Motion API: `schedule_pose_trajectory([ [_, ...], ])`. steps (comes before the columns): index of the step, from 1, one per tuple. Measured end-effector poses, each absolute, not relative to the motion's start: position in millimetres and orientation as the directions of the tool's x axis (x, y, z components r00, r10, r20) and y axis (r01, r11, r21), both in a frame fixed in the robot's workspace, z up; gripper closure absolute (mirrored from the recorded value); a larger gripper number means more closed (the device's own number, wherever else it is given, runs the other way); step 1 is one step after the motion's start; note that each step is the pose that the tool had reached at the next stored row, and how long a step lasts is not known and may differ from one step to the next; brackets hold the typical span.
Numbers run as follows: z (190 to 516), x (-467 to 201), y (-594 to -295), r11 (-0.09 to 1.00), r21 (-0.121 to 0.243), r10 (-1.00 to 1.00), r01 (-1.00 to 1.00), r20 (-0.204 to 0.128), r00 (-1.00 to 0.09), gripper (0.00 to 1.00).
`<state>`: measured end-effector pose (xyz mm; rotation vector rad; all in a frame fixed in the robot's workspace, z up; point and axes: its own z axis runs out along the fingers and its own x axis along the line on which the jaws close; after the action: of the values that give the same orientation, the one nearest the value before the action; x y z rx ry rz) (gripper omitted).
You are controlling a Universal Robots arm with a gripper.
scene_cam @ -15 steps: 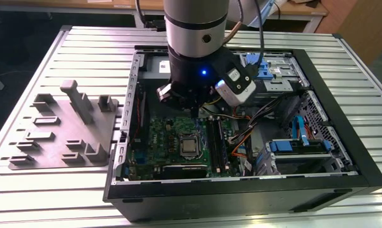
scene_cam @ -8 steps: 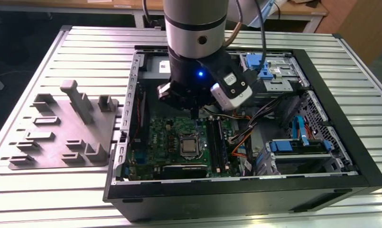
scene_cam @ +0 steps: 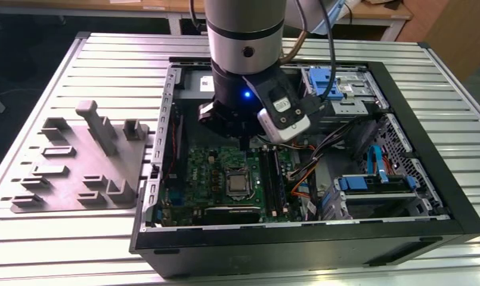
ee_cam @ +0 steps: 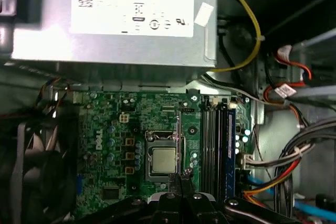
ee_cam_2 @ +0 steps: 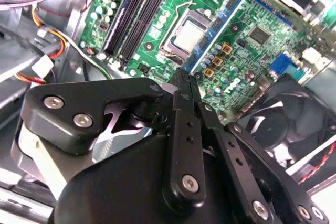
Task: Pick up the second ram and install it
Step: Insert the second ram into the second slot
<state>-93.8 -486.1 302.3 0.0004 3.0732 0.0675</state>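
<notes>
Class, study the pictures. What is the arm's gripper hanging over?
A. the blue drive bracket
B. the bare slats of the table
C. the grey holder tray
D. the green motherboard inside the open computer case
D: the gripper hangs above the green motherboard, inside the computer case. The grey holder tray lies apart at the exterior view's left.

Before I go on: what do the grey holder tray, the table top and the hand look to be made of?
Holder tray: dull, even grey with blocky raised shapes, probably plastic. Table top: pale ribbed slats with a faint sheen, likely aluminium. Hand: matte black links with bright screw heads, metal or hard plastic; I cannot tell which.
</notes>
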Motion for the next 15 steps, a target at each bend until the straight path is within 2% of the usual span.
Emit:
schedule_pose_trajectory([
  [15, 296.6, -79.9, -486.1, 0.997, 0.044, -0.059, -0.062, -0.066, -0.996, 0.89],
])
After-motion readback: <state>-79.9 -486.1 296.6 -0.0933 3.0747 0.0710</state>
